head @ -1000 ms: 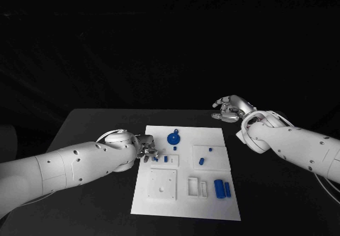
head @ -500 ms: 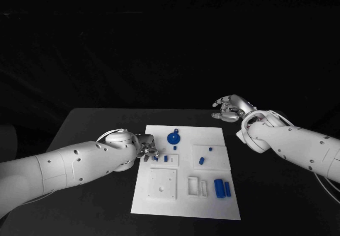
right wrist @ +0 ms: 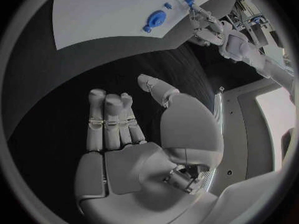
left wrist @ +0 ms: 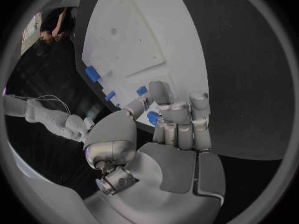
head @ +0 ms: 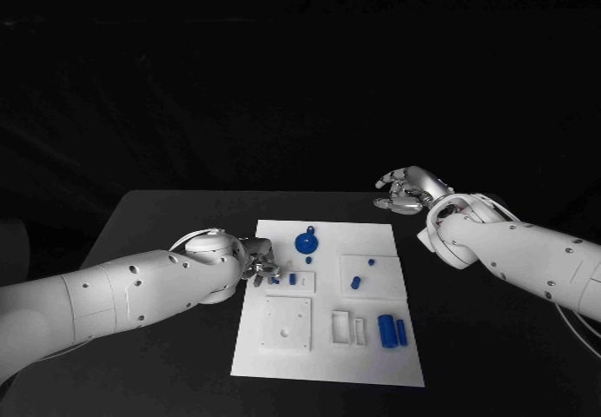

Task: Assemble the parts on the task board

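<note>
The white task board [head: 326,347] lies in the middle of the black table. My left hand [head: 260,263] hovers over its left edge and pinches a small blue part [left wrist: 152,118] between thumb and fingers. That part [right wrist: 189,1] also shows at the left hand's fingertips in the right wrist view. On the board are a round blue piece [head: 307,244], a short blue peg [head: 356,282] and two blue cylinders [head: 392,331]. My right hand [head: 407,191] hangs over bare table beyond the board's far right corner, holding nothing, its fingers [right wrist: 109,119] half curled and the thumb apart.
The board carries raised white blocks: a square plate [head: 288,323] near the left and a slotted holder [head: 349,329] beside the cylinders. Small blue pieces [head: 293,280] sit close to the left hand. Black table [head: 501,347] surrounds the board on all sides.
</note>
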Robot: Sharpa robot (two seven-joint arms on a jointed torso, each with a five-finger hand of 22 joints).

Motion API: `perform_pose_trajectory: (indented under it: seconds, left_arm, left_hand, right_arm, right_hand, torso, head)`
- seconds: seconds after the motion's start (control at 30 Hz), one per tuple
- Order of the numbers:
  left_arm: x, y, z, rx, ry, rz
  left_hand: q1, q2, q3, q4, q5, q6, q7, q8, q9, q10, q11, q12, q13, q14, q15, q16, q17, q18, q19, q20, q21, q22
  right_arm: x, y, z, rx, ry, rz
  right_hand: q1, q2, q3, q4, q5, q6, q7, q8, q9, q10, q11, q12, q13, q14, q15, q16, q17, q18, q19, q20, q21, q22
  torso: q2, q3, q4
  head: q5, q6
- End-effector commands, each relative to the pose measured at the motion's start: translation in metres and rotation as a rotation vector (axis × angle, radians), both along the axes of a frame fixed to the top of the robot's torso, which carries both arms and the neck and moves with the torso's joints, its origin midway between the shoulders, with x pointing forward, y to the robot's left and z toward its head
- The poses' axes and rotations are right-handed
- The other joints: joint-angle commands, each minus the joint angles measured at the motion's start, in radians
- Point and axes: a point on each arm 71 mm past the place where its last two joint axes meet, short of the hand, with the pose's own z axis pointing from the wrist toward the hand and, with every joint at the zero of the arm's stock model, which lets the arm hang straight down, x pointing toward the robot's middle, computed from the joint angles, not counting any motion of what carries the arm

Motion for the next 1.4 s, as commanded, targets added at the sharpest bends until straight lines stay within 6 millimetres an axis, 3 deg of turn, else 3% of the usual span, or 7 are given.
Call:
perform_pose_trajectory:
  seconds: [0.03, 0.5, 0.67, 1.4]
  left_arm:
    - [-0.0036, 0.0018, -0.0071, 0.017, 0.027, -0.005]
    - [-0.0046, 0.0034, -0.0098, 0.028, 0.065, -0.002]
    - [-0.0054, 0.0026, -0.0110, 0.027, 0.087, -0.004]
    - [-0.0029, 0.0027, -0.0129, 0.043, 0.103, 0.008]
  left_hand:
    - [0.001, 0.008, 0.005, 0.000, 0.004, 0.089, -0.032, -0.001, -0.002, -0.003, -0.007, 0.005, 0.001, 0.013, -0.018, 0.005, 0.001, 0.011, 0.005, -0.099, 0.003, 0.013]
    - [0.000, 0.008, 0.005, -0.001, 0.009, 0.090, -0.032, -0.001, -0.002, -0.003, -0.007, 0.007, 0.002, 0.013, -0.018, 0.006, 0.002, 0.010, 0.004, -0.098, 0.004, 0.014]
    - [-0.028, 0.020, -0.003, -0.006, 0.055, 0.104, -0.037, 0.008, 0.001, 0.001, -0.012, 0.027, 0.012, 0.017, -0.022, 0.021, 0.012, 0.010, 0.006, -0.098, 0.011, 0.016]
    - [-0.052, 0.032, -0.003, -0.003, 0.053, 0.112, -0.040, 0.015, 0.003, -0.001, -0.015, 0.048, 0.021, 0.018, -0.024, 0.031, 0.020, 0.012, 0.007, -0.099, 0.017, 0.016]
  right_arm:
    - [-0.0002, 0.0007, -0.0007, -0.004, 0.008, 0.012]
    - [-0.0002, 0.0019, -0.0009, -0.004, 0.008, 0.014]
    - [-0.0001, 0.0023, -0.0012, -0.004, 0.008, 0.015]
    - [-0.0002, 0.0020, -0.0012, -0.004, 0.008, 0.014]
  right_hand:
    - [-0.006, 0.006, -0.006, -0.001, 0.004, -0.003, 0.007, 0.004, -0.001, -0.004, -0.002, 0.004, -0.001, -0.001, -0.001, 0.005, -0.001, 0.030, 0.006, -0.003, -0.003, 0.018]
    - [-0.006, 0.007, -0.006, -0.002, 0.005, -0.003, 0.007, 0.004, -0.001, -0.004, -0.002, 0.005, -0.002, -0.001, -0.001, 0.005, -0.001, 0.030, 0.006, -0.003, -0.003, 0.018]
    - [-0.007, 0.008, -0.006, -0.001, 0.005, -0.003, 0.007, 0.004, -0.001, -0.004, -0.002, 0.005, -0.002, -0.001, -0.001, 0.005, -0.001, 0.030, 0.007, -0.003, -0.003, 0.018]
    - [-0.005, 0.009, -0.005, -0.003, 0.006, -0.003, 0.007, 0.005, -0.001, -0.003, -0.003, 0.006, -0.003, -0.001, -0.001, 0.005, -0.002, 0.030, 0.007, -0.004, -0.003, 0.018]
  torso:
    - [0.000, 0.0003, 0.0003]
    - [0.000, 0.0001, 0.0010]
    - [0.000, 0.0001, -0.0004]
    - [0.000, 0.0000, -0.0002]
  head:
    - [-0.001, -0.002]
    - [-0.001, -0.002]
    - [0.001, -0.002]
    - [0.002, -0.003]
